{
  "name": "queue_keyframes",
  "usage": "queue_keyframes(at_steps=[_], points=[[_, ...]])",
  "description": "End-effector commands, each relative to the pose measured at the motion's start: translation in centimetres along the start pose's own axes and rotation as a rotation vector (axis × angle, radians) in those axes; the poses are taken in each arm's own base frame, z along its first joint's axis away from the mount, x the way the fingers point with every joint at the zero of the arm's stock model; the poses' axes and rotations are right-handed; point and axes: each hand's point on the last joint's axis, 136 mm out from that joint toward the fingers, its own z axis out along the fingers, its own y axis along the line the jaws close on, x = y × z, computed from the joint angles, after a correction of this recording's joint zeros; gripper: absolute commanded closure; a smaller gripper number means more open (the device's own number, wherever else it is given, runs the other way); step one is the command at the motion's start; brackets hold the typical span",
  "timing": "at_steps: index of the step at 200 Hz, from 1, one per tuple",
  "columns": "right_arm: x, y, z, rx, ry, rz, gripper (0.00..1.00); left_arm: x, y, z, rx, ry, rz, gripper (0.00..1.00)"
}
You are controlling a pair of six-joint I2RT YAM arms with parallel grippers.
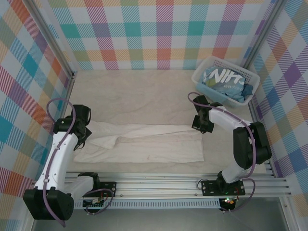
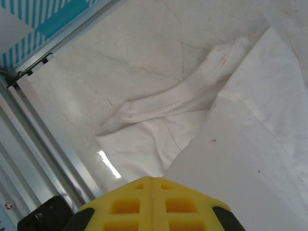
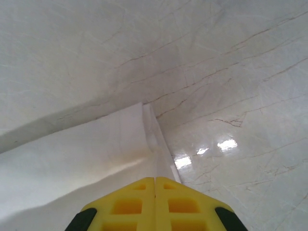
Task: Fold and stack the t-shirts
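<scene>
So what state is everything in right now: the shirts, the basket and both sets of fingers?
Cream-white t-shirt: lying on the table, folded over lengthwise, not yet finished.
Light blue t-shirt: crumpled, unfolded, in the basket.
Basket: upright at the far right corner.
Left fingers: shut, pinching the cream-white t-shirt's left end.
Right fingers: shut, pinching its right end.

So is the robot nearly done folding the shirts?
Not nearly. The cream t-shirt lies half-folded lengthwise on the table, the left gripper and right gripper pinching its ends. The blue lettered t-shirt sits crumpled in the basket. Nothing is stacked yet.
</scene>
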Motion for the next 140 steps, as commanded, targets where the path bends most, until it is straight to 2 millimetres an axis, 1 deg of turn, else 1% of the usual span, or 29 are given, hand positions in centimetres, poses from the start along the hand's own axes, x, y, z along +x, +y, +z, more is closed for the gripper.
queue_keyframes(at_steps=[1, 29, 42, 82, 140], points=[[0.7, -1.1, -0.1, 0.051, 0.002, 0.002, 1.00, 0.9, 1.8, 0.6, -0.077, 0.017, -0.012, 1.00], [0.8, -1.5, 0.3, 0.081, 0.010, -0.010, 1.00, 1.9, 2.9, 0.9, -0.095, 0.028, -0.043, 1.00], [0.9, -1.5, 0.5, 0.085, 0.014, -0.015, 1.00, 2.5, 2.8, 1.5, -0.091, 0.040, -0.043, 1.00], [1.4, -1.6, 1.0, 0.101, 0.025, -0.020, 1.00, 4.2, 1.6, 2.8, -0.074, 0.123, -0.071, 1.00], [2.1, -2.3, 1.4, 0.135, 0.035, -0.004, 1.00, 5.1, 2.5, 3.3, -0.099, 0.131, -0.099, 1.00]])
